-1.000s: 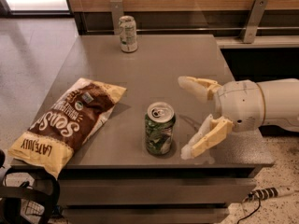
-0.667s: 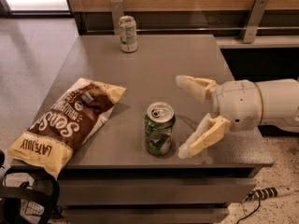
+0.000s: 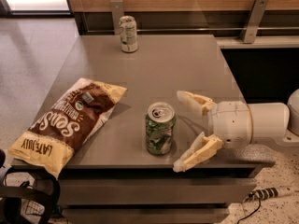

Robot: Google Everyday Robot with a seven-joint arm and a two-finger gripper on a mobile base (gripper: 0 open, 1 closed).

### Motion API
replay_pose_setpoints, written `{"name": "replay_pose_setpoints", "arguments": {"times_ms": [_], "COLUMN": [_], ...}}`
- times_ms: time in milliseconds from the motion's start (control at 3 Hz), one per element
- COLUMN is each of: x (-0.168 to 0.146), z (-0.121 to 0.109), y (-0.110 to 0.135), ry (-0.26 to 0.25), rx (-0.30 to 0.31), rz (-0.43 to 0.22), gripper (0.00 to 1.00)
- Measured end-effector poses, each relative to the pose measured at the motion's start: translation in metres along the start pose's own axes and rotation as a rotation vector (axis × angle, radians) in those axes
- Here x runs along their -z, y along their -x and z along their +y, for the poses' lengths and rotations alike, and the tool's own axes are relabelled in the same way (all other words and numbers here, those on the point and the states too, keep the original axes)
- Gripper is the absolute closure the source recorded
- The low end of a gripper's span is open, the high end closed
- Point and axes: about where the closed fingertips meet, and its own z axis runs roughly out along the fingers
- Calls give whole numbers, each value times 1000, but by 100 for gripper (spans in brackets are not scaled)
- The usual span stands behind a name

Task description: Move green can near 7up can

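Note:
The green can (image 3: 160,128) stands upright near the front edge of the grey table (image 3: 163,69); it has a dark green mottled body and a silver top with a pull tab. The 7up can (image 3: 128,34), pale with green markings, stands upright at the table's far edge, left of centre. My gripper (image 3: 180,130) comes in from the right at can height, open, its two cream fingers spread wide just right of the green can. One finger (image 3: 195,101) lies behind the can's right side, the other in front. Neither touches the can.
A brown-and-yellow chip bag (image 3: 70,122) lies flat on the table's left side, overhanging the front-left corner. A wooden wall with metal brackets (image 3: 254,20) runs behind the table. A power strip (image 3: 268,193) lies on the floor at the lower right.
My gripper has moved down a little, beside the green can. The cans and the bag have not moved.

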Motion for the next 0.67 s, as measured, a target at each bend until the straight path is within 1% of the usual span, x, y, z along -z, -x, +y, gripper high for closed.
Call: {"name": "replay_pose_setpoints", "arguments": {"times_ms": [333, 667], "x": [-13, -37], "z": [1, 0], "y": [-8, -2], "ry": [-1, 19], "rx": [4, 5], "rz": [-44, -92], "gripper": [0, 0]}}
